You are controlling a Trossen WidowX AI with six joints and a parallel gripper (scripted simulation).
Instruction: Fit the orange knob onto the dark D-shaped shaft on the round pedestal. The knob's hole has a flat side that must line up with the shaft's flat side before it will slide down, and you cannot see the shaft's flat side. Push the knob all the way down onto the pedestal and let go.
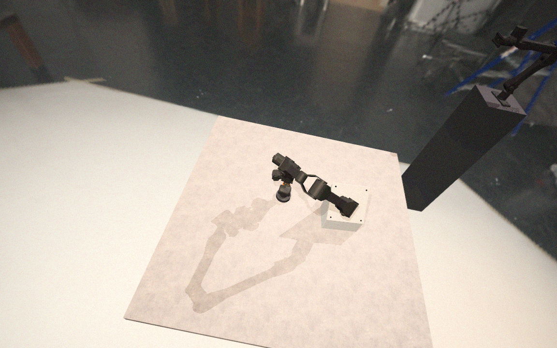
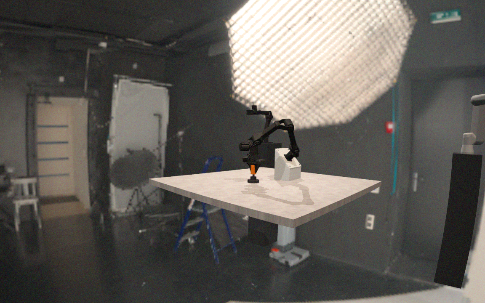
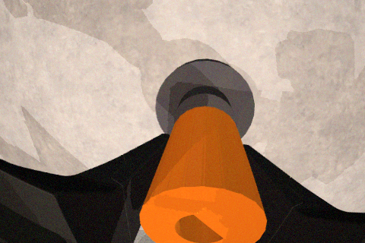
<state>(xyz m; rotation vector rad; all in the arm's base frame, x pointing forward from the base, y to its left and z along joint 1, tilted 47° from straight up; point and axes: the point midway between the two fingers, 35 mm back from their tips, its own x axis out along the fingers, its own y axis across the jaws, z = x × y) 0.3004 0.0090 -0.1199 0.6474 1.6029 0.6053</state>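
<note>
The orange knob is upright between the fingers of my gripper, which is shut on it. A D-shaped opening shows in the knob's near end face in the wrist view. The dark round pedestal stands on the table. The knob is directly above the pedestal in the exterior view, with its lower end at or just above the shaft's top; whether they touch I cannot tell. In the wrist view the knob covers the shaft. In the top view the gripper and arm hide most of the knob.
The arm's white sloped base block stands on the pale square table, to the right of the pedestal. A tall dark column bearing another arm stands beyond the table's edge.
</note>
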